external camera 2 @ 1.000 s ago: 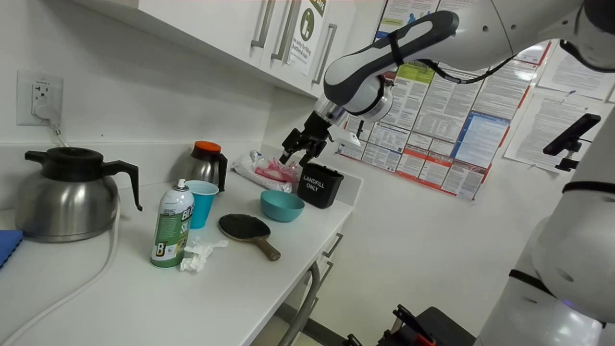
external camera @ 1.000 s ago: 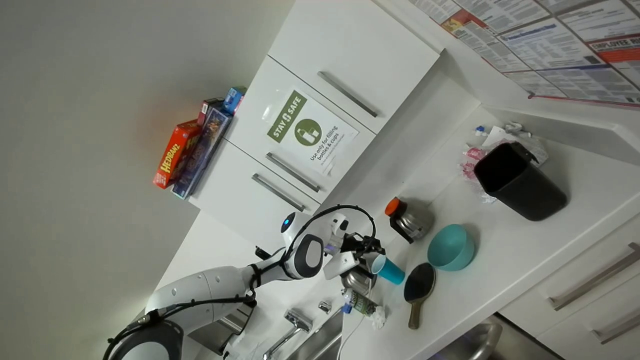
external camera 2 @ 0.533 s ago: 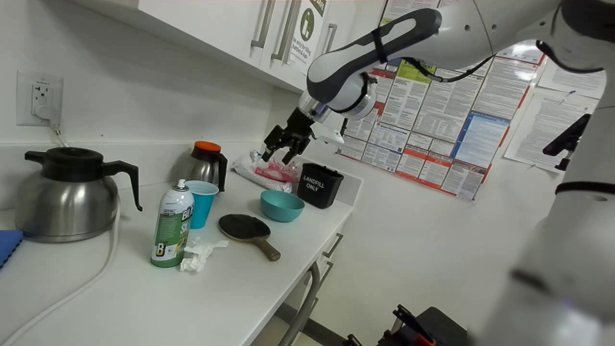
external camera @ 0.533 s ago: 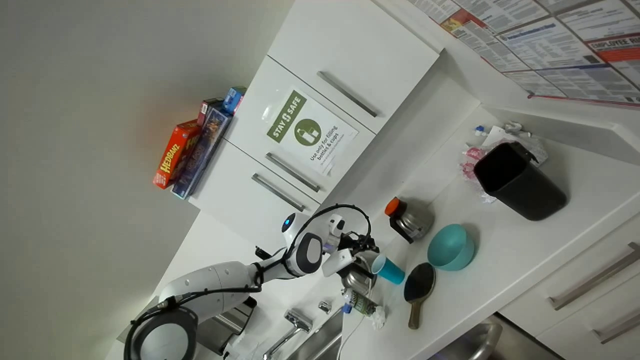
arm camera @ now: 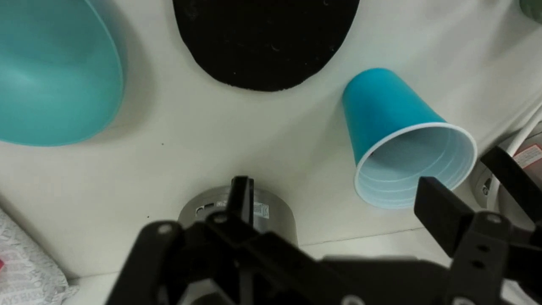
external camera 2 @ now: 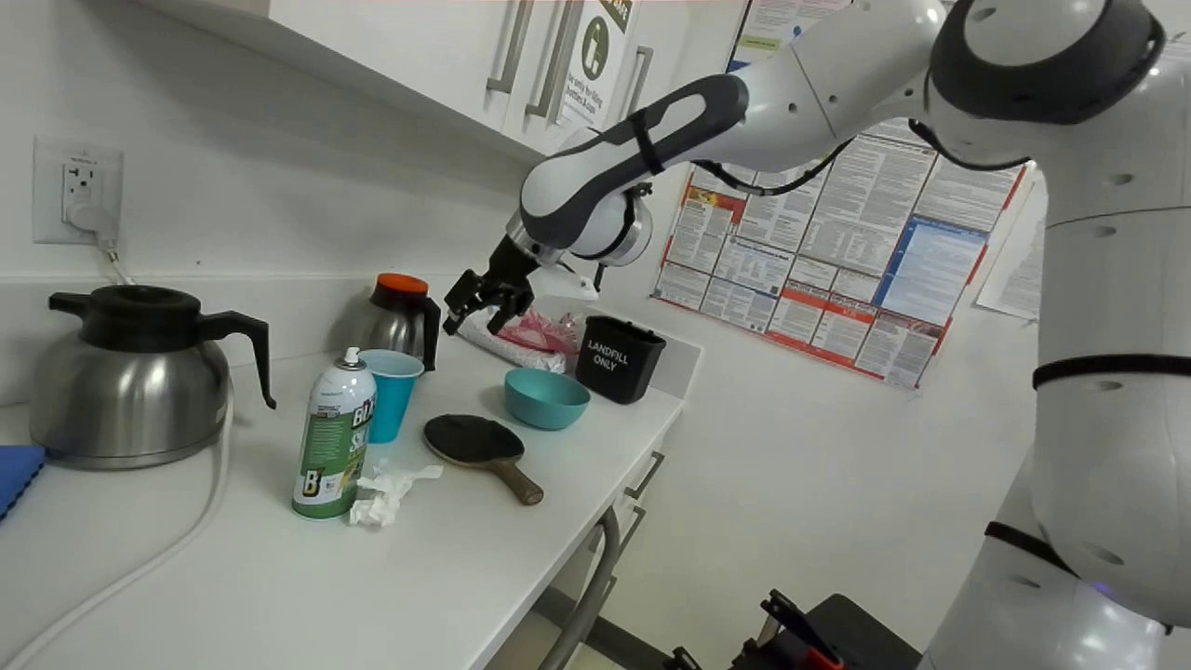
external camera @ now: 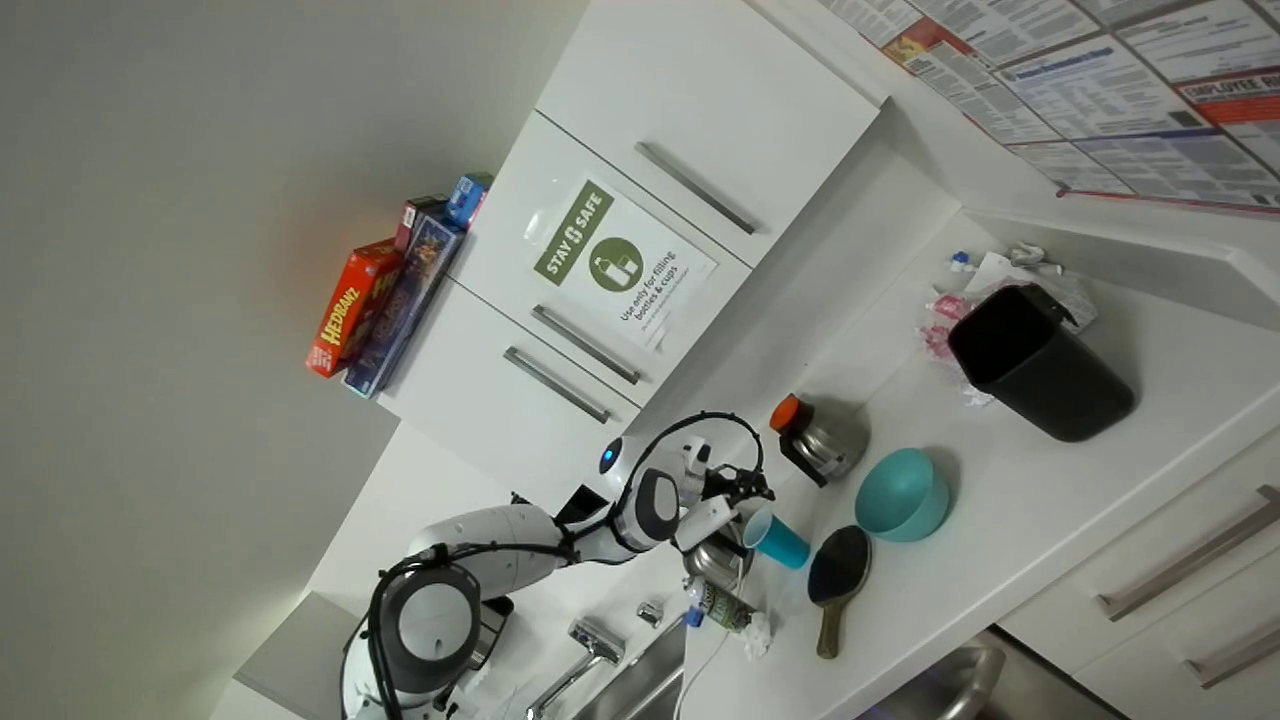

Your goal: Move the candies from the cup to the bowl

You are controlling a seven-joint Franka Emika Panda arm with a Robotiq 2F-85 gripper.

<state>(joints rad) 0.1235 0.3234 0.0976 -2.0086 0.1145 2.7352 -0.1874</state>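
A robot gripper [arm camera: 334, 197] is hanging over a white counter [arm camera: 190, 144], its fingers [arm camera: 240, 201] standing wide apart and holding nothing. The blue cup [arm camera: 389, 120] is standing upright on the counter below, its long axis running vertically and its mouth facing upward. In the wrist view it is sitting off-centre, over by the finger on the right, which is crossing in front of its rim, while the finger on the left is covering part of a steel coffee pot [arm camera: 277, 216]. The teal bowl [arm camera: 55, 80] is resting well apart, at upper left, with a black paddle [arm camera: 266, 46] showing between. No candies are showing; the cup's floor is lying out of sight. The coming grasp is probably depending on a sideways shift toward the cup, then a descent, fingers straddling it
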